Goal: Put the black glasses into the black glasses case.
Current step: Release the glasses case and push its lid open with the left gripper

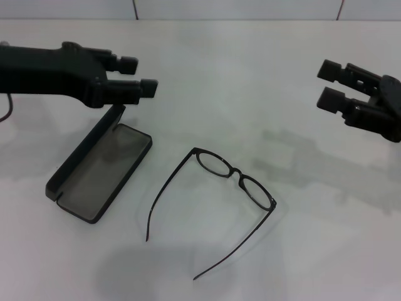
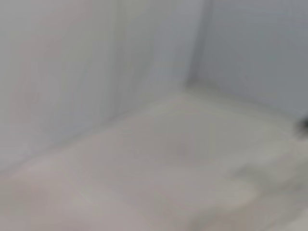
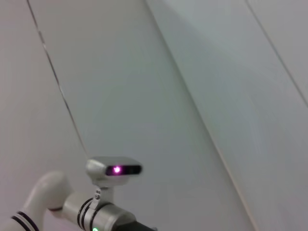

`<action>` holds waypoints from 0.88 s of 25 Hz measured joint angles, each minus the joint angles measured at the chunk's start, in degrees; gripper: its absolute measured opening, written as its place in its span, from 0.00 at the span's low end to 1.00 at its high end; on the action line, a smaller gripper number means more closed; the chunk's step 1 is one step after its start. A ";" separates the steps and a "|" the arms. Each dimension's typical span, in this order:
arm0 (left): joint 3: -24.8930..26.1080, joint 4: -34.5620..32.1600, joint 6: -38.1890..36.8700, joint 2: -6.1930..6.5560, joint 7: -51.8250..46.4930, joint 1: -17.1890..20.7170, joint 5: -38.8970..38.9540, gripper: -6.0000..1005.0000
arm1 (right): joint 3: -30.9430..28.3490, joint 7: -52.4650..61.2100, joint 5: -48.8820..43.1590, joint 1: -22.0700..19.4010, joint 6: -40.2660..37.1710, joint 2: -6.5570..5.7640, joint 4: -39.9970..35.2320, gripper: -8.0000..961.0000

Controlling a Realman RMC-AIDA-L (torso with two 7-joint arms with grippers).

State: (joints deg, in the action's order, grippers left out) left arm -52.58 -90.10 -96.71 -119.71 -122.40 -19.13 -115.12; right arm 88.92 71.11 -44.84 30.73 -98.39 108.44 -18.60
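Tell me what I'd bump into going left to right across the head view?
The black glasses case, lying open → the black glasses, unfolded on the table → the right hand, hanging above the table.

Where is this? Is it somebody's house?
Probably not a house; more likely a robot lab. Two black robot grippers, left and right, hang over a plain white table holding only black glasses and an open glasses case.

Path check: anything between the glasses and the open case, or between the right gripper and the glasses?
Nothing visible. The glasses lie unfolded on the table, beside the open case, bare tabletop between. The right gripper hangs open above the table's right side, nothing between it and the glasses. The left gripper hovers open by the raised lid.
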 joint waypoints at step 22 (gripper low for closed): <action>-19.47 -3.20 7.96 -0.06 -24.87 -2.80 -37.77 0.49 | -0.33 -1.11 -0.15 -0.21 2.00 0.12 0.15 0.86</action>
State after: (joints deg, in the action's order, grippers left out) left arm -72.06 -93.30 -88.75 -119.77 -147.27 -21.93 -152.89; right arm 88.59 70.00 -44.99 30.52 -96.39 108.56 -18.44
